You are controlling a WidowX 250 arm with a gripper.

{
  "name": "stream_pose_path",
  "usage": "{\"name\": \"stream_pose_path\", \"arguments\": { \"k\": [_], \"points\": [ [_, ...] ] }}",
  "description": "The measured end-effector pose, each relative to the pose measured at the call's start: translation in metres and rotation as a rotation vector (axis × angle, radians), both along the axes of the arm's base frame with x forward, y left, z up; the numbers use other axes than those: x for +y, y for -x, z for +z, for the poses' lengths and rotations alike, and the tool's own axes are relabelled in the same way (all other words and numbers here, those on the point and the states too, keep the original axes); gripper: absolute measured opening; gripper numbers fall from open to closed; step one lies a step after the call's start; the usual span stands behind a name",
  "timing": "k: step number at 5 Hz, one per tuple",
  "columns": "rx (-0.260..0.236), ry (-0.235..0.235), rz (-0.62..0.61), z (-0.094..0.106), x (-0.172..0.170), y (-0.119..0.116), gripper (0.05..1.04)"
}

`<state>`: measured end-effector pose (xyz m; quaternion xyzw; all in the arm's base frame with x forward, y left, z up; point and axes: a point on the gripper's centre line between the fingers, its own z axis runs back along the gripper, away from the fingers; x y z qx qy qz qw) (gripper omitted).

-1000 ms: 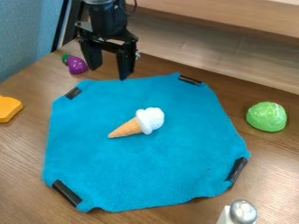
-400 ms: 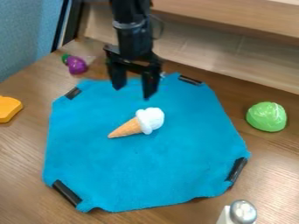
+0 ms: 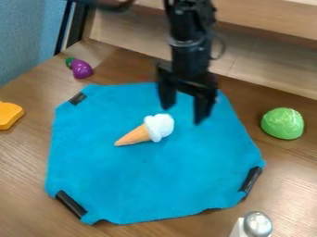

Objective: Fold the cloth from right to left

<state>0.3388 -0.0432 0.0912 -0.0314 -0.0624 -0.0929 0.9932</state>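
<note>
My gripper [image 3: 183,115] hangs over the upper right part of the blue cloth [image 3: 148,178], its two fingers spread apart with nothing between them. The cloth lies flat on the wooden table, with black clips at its upper left, lower left and lower right corners; the arm hides the upper right one. A toy ice cream cone [image 3: 148,130] rests on the cloth, just left of and below the gripper.
Right of the cloth sits a green toy cabbage [image 3: 282,123]. A silver-topped shaker [image 3: 257,224] stands at the bottom right. Beyond the upper left corner is a purple toy vegetable [image 3: 81,69], and an orange piece [image 3: 9,115] lies at the left edge.
From above the cloth's upper left edge, my gripper has moved right and somewhat toward the camera, its fingers apart throughout. Cloth and cone have stayed in place.
</note>
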Motion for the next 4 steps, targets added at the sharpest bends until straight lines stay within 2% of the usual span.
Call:
{"name": "stream_pose_path", "arguments": {
  "k": [1,2,4],
  "points": [
    [-0.016,0.007,-0.040,0.000,-0.029,0.002,0.999],
    [-0.020,0.039,-0.083,-0.006,-0.059,0.011,0.999],
    [-0.006,0.048,-0.066,-0.032,-0.098,0.023,0.999]
  ]
}}
